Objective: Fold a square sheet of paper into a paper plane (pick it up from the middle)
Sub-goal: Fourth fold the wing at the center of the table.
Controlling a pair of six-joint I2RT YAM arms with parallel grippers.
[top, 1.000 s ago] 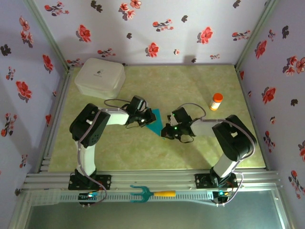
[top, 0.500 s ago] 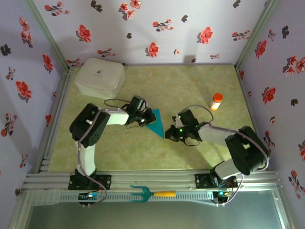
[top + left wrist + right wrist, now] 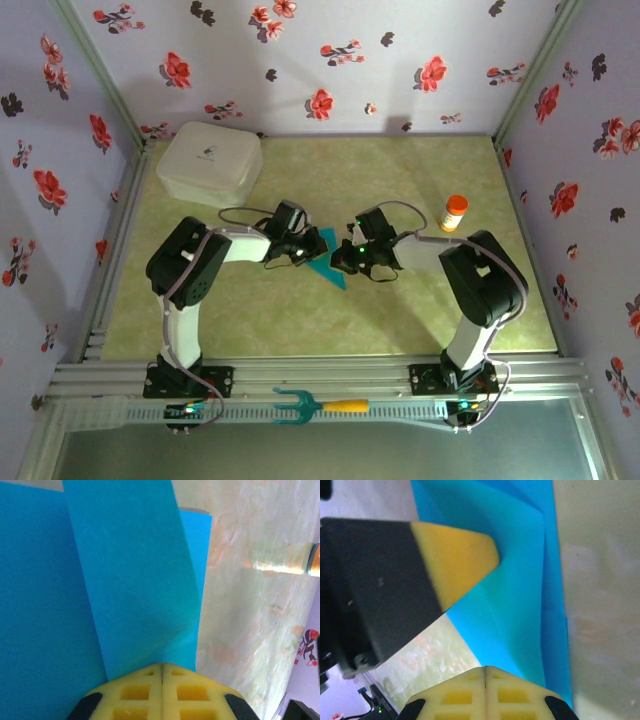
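Top and wrist views, folding in progress. The teal sheet of paper (image 3: 327, 272) (image 3: 125, 580) (image 3: 520, 580), partly folded with one flap raised, lies mid-worktop (image 3: 400, 320) between the two arms. Left gripper (image 3: 300, 250) (image 3: 161, 667): jaws closed pad to pad, the raised flap pinched at their tip. Right gripper (image 3: 341, 262) (image 3: 485, 670): jaws also closed, tip against the sheet's folded edge; whether paper lies between the pads cannot be told. An orange-capped bottle (image 3: 454, 212) stands well apart on the right.
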